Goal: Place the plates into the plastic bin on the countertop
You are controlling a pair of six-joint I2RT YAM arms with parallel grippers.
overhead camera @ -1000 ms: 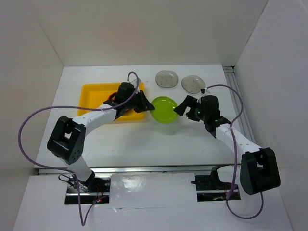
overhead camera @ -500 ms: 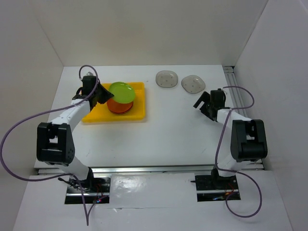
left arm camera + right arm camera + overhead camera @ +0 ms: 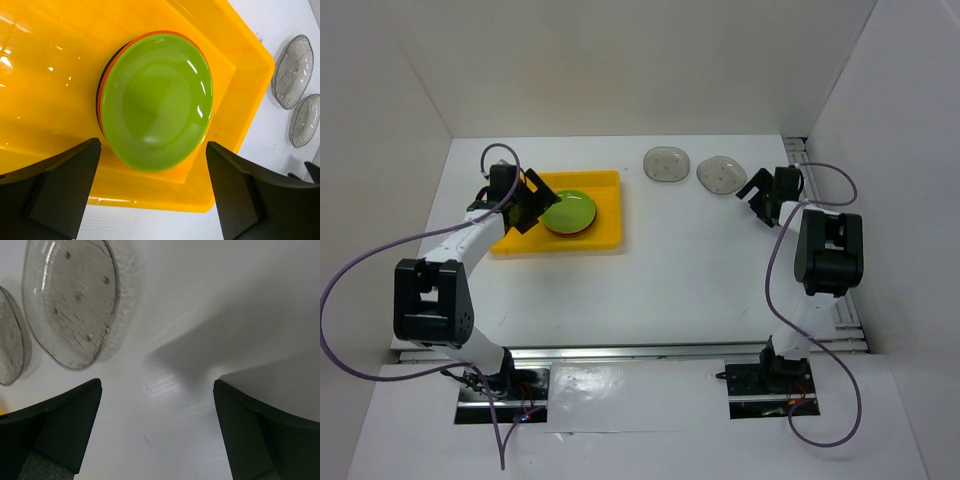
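Observation:
A lime green plate (image 3: 569, 210) (image 3: 157, 100) lies on top of a stack in the yellow plastic bin (image 3: 603, 236) (image 3: 235, 60). An orange-red rim (image 3: 111, 65) and a black edge show under it. My left gripper (image 3: 527, 204) (image 3: 152, 160) hovers open over the bin's left side, its fingers apart from the plate and holding nothing. Two grey rounded-square plates (image 3: 667, 163) (image 3: 721, 173) lie on the white countertop (image 3: 700, 270) at the back. My right gripper (image 3: 758, 190) (image 3: 157, 390) stands open just right of them, above bare countertop, with the nearer grey plate (image 3: 75, 300) ahead of it.
White walls enclose the countertop on three sides. A metal rail (image 3: 820, 230) runs along the right edge, close behind the right arm. Purple cables loop off both arms. The second grey plate (image 3: 9, 340) shows at the right wrist view's left edge.
My left gripper carried the green plate from mid-table to the bin, set it on the stack and opened. The right arm swung back and right to beside the grey plates.

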